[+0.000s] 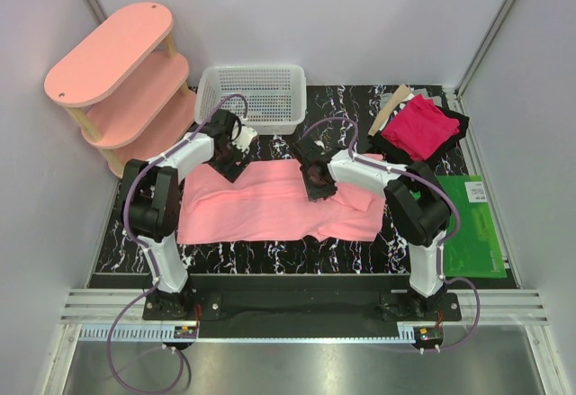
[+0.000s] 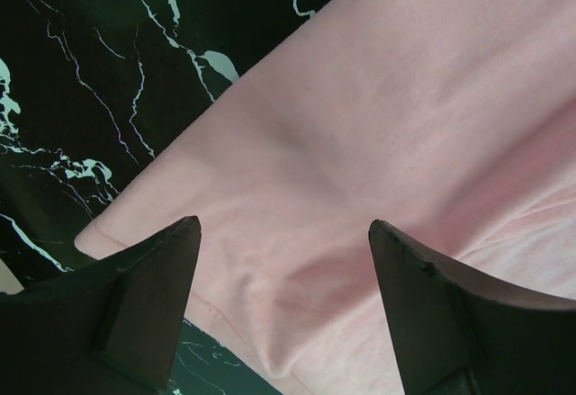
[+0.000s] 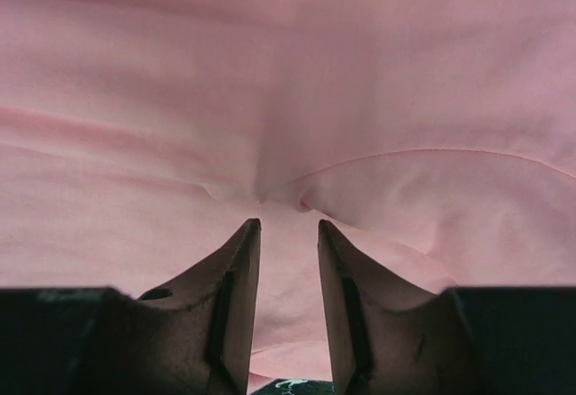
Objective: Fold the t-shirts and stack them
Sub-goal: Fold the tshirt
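Note:
A salmon-pink t-shirt [image 1: 270, 204] lies spread across the black marbled table [image 1: 270, 255]. A magenta-red t-shirt [image 1: 420, 128] lies crumpled at the back right. My left gripper [image 1: 236, 155] hovers over the pink shirt's far left corner. In the left wrist view the left gripper [image 2: 283, 226] stands wide open above the hem of the pink t-shirt [image 2: 405, 125], holding nothing. My right gripper [image 1: 315, 179] is down on the shirt's far middle. In the right wrist view the right gripper [image 3: 288, 224] has its jaws narrowly apart, tips against puckered pink t-shirt [image 3: 288, 98], with cloth showing in the gap.
A white mesh basket [image 1: 254, 96] stands at the back centre. A pale-pink oval shelf unit [image 1: 121, 80] is at the back left. A green mat [image 1: 468, 224] lies at the right edge. A black cloth [image 1: 457, 125] lies under the magenta shirt. Walls close in both sides.

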Available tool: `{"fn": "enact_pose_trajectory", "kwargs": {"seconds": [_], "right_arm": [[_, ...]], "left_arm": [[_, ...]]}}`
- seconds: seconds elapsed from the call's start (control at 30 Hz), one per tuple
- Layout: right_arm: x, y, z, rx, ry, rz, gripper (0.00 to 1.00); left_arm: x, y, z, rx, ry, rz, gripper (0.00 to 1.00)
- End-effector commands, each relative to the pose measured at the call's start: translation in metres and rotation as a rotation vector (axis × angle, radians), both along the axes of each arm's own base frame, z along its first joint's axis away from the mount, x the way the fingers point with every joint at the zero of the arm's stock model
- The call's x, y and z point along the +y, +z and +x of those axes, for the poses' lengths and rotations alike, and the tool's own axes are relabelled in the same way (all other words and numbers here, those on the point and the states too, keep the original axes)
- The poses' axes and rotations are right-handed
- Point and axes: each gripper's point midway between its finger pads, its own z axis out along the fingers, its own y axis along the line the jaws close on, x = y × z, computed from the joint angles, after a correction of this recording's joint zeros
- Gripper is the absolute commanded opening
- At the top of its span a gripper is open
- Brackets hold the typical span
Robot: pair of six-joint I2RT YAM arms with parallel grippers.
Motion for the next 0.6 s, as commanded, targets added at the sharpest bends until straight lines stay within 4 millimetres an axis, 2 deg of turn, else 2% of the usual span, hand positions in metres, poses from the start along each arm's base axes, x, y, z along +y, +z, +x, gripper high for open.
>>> {"fn": "enact_pose_trajectory", "kwargs": {"seconds": [0.0,0.37,0.57], "right_arm": [[0.009,0.007,0.016,-0.043,-0.041,0.033,0.40],[-0.017,0.002,0.019,-0.028,-0.095,0.033,0.40],[-0.023,-0.001,0.020,-0.019,-0.105,0.045,0.40]], "left_arm": [[0.000,0.007,0.009,-0.031,-0.010,-0.012,0.80],[0.007,0.005,0.002,-0.021,-0.005,-0.008,0.80],[0.007,0.002,-0.003,-0.013,-0.001,-0.012,0.80]]}}
